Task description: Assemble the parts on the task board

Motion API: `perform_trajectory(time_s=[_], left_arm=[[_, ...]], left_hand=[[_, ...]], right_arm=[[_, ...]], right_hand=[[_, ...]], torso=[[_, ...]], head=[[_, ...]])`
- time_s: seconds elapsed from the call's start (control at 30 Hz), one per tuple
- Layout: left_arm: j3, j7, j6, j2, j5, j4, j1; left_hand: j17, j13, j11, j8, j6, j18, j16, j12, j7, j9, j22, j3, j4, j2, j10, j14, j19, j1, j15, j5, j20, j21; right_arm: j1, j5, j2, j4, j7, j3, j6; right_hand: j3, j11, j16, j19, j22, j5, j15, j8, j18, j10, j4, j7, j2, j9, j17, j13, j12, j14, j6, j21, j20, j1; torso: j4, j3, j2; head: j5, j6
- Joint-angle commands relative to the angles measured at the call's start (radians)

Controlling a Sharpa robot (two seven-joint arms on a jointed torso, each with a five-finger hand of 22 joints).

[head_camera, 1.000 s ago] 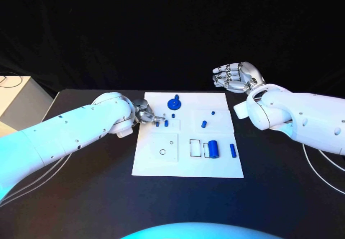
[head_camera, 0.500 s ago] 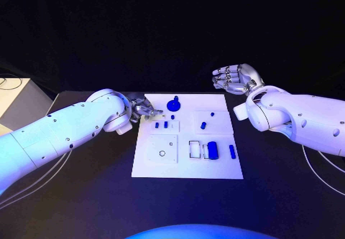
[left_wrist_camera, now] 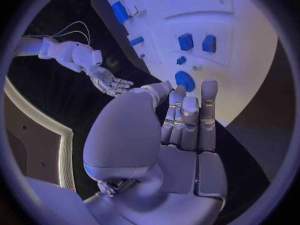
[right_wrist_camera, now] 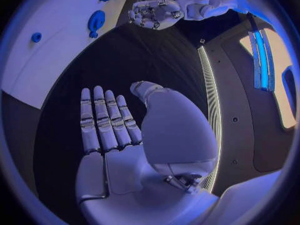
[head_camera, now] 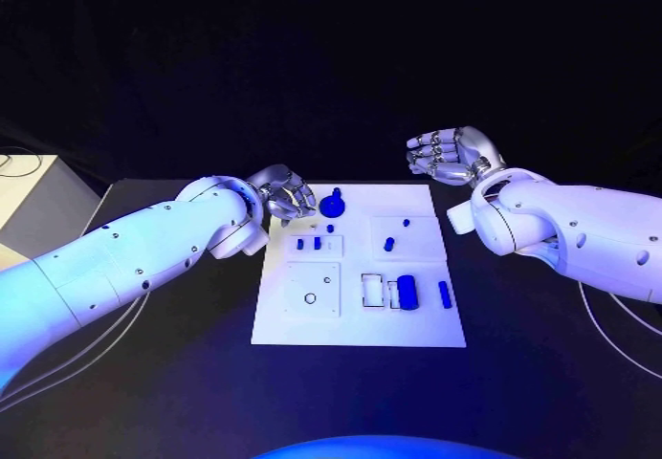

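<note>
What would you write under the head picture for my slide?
Left hand hovers open at the task board's far corner; right hand waits beyond it.

You are looking at one white task board (head_camera: 359,325). On it you are counting eight blue parts (head_camera: 406,286): one round disc (head_camera: 333,202), one thick cylinder (head_camera: 406,286), one slim bar (head_camera: 444,294) and five small pieces (head_camera: 301,243), two of them lying side by side, one lying alone, two sitting on the far right tile. Two white arms (head_camera: 138,258) are reaching in, each carrying one silver hand: one left hand (head_camera: 281,194), one right hand (head_camera: 449,153). One white box (head_camera: 34,196) is standing beside the table.
</note>
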Motion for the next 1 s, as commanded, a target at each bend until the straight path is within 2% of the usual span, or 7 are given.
perform_trajectory(time_s=[0.03,0.23,0.33,0.4,0.6,0.83,1.0], left_arm=[[-0.014,0.152,-0.028,0.021,-0.153,-0.016,0.000],[-0.049,0.222,-0.033,0.066,-0.326,-0.069,0.000],[-0.059,0.238,-0.030,0.087,-0.384,-0.097,0.000],[-0.064,0.244,-0.030,0.099,-0.417,-0.112,0.000],[-0.070,0.249,-0.031,0.118,-0.464,-0.135,0.001],[-0.071,0.226,0.006,0.127,-0.481,-0.143,0.002],[-0.071,0.208,0.031,0.133,-0.488,-0.148,0.002]], left_hand=[[-0.057,-0.042,0.003,-0.007,0.012,0.016,-0.031,-0.031,-0.002,-0.040,-0.024,0.046,-0.039,-0.025,-0.016,-0.056,-0.048,0.004,0.003,0.000,0.004,-0.027],[-0.124,-0.110,0.010,-0.036,0.027,0.017,-0.053,-0.091,-0.004,-0.108,-0.002,0.068,-0.080,-0.050,-0.027,-0.103,-0.073,-0.019,0.008,-0.001,0.009,-0.011],[-0.147,-0.139,0.016,-0.049,0.031,0.017,-0.055,-0.120,-0.006,-0.133,0.004,0.070,-0.088,-0.060,-0.035,-0.110,-0.077,-0.036,0.013,-0.002,0.013,-0.007],[-0.136,-0.153,0.018,-0.060,0.028,0.014,-0.037,-0.131,-0.008,-0.148,0.018,0.069,-0.094,-0.065,-0.032,-0.095,-0.066,-0.044,0.015,-0.002,0.016,0.006],[-0.113,-0.175,0.021,-0.069,0.042,0.005,0.004,-0.146,-0.012,-0.171,0.062,0.070,-0.104,-0.066,-0.037,-0.064,-0.027,-0.053,0.018,-0.002,0.019,0.048],[-0.080,-0.196,0.025,-0.082,0.059,-0.011,0.058,-0.157,-0.010,-0.197,0.132,0.074,-0.113,-0.066,-0.038,-0.024,0.036,-0.066,0.022,-0.002,0.023,0.117],[-0.091,-0.204,0.027,-0.083,0.069,-0.013,0.065,-0.163,-0.013,-0.204,0.142,0.075,-0.116,-0.065,-0.048,-0.028,0.042,-0.071,0.024,-0.002,0.025,0.128]], right_arm=[[0.000,-0.003,0.001,0.001,0.009,0.000,0.010],[0.000,-0.003,0.001,0.001,0.008,0.000,0.010],[0.000,-0.003,0.002,0.002,0.008,0.000,0.010],[0.000,-0.003,0.002,0.003,0.008,0.000,0.010],[0.000,-0.003,0.002,0.005,0.008,0.000,0.009],[0.000,-0.003,0.001,0.008,0.008,0.000,0.008],[0.000,-0.003,0.002,0.009,0.008,0.000,0.008]], right_hand=[[-0.004,0.002,-0.007,-0.007,-0.001,0.005,0.006,-0.004,0.007,0.007,-0.001,0.074,-0.002,-0.001,-0.001,0.000,-0.004,0.002,0.006,-0.004,0.001,-0.006],[-0.004,0.002,-0.007,-0.007,-0.001,0.005,0.006,-0.004,0.007,0.007,-0.001,0.074,-0.002,-0.001,-0.001,0.000,-0.004,0.002,0.006,-0.004,0.001,-0.006],[-0.004,0.002,-0.007,-0.007,-0.001,0.005,0.006,-0.004,0.007,0.007,-0.001,0.074,-0.002,-0.001,-0.001,0.000,-0.004,0.002,0.006,-0.004,0.001,-0.006],[-0.004,0.002,-0.007,-0.008,-0.002,0.005,0.006,-0.004,0.007,0.007,-0.002,0.074,-0.002,-0.002,-0.002,0.000,-0.004,0.002,0.007,-0.004,0.001,-0.005],[-0.004,0.002,-0.007,-0.008,-0.002,0.005,0.006,-0.004,0.007,0.007,-0.002,0.074,-0.002,-0.002,-0.002,0.000,-0.004,0.002,0.007,-0.004,0.001,-0.005],[-0.004,0.002,-0.007,-0.008,-0.002,0.005,0.006,-0.004,0.007,0.007,-0.002,0.074,-0.002,-0.002,-0.002,0.000,-0.004,0.002,0.007,-0.004,0.001,-0.005],[-0.004,0.002,-0.007,-0.008,-0.002,0.005,0.006,-0.004,0.007,0.007,-0.002,0.074,-0.002,-0.002,-0.002,0.000,-0.004,0.002,0.007,-0.004,0.001,-0.005]], torso=[[-0.0009,-0.0016,0.002],[-0.0010,-0.0015,0.003],[-0.0021,-0.0013,0.004],[-0.0025,-0.0018,0.005],[-0.0022,-0.0014,0.005],[-0.0018,-0.0014,0.004],[-0.0012,-0.0021,0.003]], head=[[-0.001,0.007],[-0.004,0.014],[-0.006,0.016],[-0.008,0.016],[-0.010,0.016],[-0.013,0.014],[-0.013,0.012]])
